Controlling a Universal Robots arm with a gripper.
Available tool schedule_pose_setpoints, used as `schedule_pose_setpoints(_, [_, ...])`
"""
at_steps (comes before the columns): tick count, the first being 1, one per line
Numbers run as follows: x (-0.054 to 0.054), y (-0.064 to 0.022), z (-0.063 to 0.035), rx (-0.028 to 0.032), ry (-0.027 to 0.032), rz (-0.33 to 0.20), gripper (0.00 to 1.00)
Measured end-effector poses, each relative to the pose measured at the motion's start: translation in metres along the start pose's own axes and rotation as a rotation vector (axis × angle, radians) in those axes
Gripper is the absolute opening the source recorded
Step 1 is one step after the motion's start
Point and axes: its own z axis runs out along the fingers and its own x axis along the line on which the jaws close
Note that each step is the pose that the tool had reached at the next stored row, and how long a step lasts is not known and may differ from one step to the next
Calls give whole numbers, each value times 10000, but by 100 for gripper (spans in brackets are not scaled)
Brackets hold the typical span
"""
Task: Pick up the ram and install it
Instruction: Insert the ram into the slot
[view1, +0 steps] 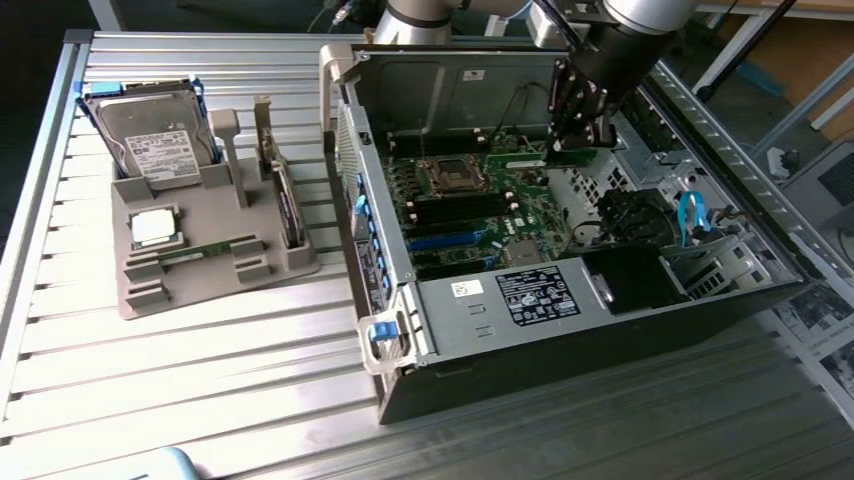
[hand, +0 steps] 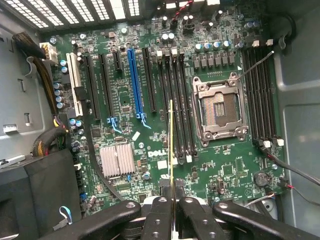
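Observation:
My gripper (view1: 582, 135) reaches down into the open computer case (view1: 441, 330) and is shut on the ram (view1: 515, 158), a narrow green stick held over the motherboard (view1: 467, 215). In the wrist view the ram (hand: 171, 145) shows edge-on as a thin yellow-green line, clamped between the black fingers (hand: 159, 212) of my gripper (hand: 172, 200). It hangs above the row of long black memory slots (hand: 182, 110) beside the empty CPU socket (hand: 220, 107), roughly parallel to them. Whether it touches a slot I cannot tell.
On the exterior view's left a grey holder (view1: 267, 265) carries a hard drive (view1: 154, 140), a square silver chip (view1: 154, 227), an upright card (view1: 283, 195) and a narrow green board (view1: 207, 252). Case walls, cables (hand: 45, 80) and a heatsink (hand: 117, 161) crowd the motherboard.

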Motion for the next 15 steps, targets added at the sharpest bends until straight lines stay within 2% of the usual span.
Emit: schedule_pose_setpoints(15, [4, -1, 80, 0, 1, 0, 12])
